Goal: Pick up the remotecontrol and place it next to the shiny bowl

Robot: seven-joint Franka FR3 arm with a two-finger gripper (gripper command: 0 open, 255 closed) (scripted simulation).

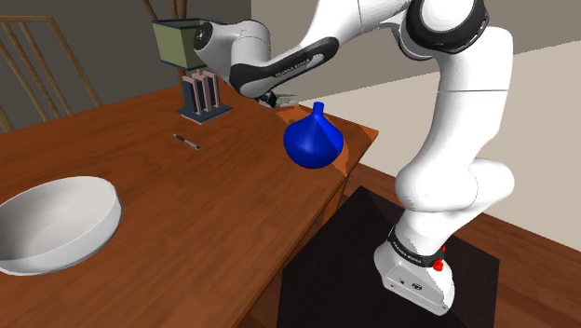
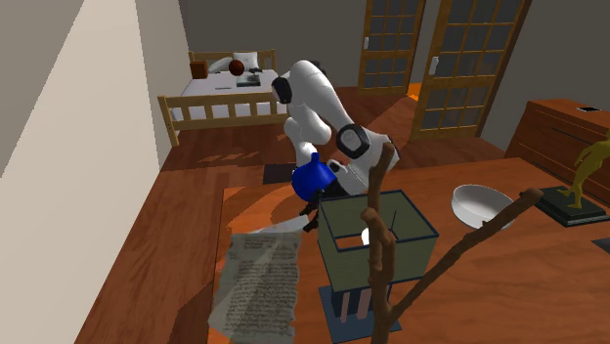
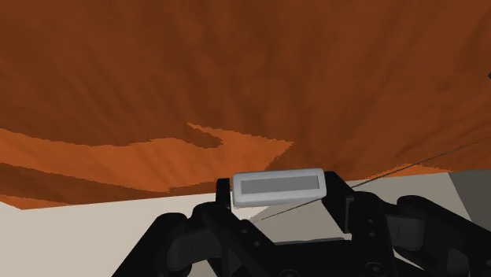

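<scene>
- Gripping the pale grey remote control (image 3: 278,187), I have my jaws closed on it, one black finger (image 3: 337,198) pressed to each of its long sides, so it points out lengthwise from between them.
- The remote control hangs in my gripper (image 1: 279,99) above the wooden table (image 1: 140,177), close to the table's edge, with pale wall beyond it in the wrist view.
- In the shoulder view my hand sits just behind the blue vase (image 1: 314,140), at the table's right-hand corner.
- My arm climbs from the stand, folds at a high elbow, then stretches up and to that view's left, forearm sloping down to the wrist.
- The white bowl (image 1: 56,224) lies well apart from me at the shoulder view's lower left, its rim cut off by the picture's edge.
- From the shoulder view my own wrist covers most of the remote control; I cannot tell whether it touches the wood.
- In the second exterior view the vase and a lamp with an olive shade screen my hand, and a sheet of newspaper (image 2: 259,283) lies beside the lamp.
</scene>
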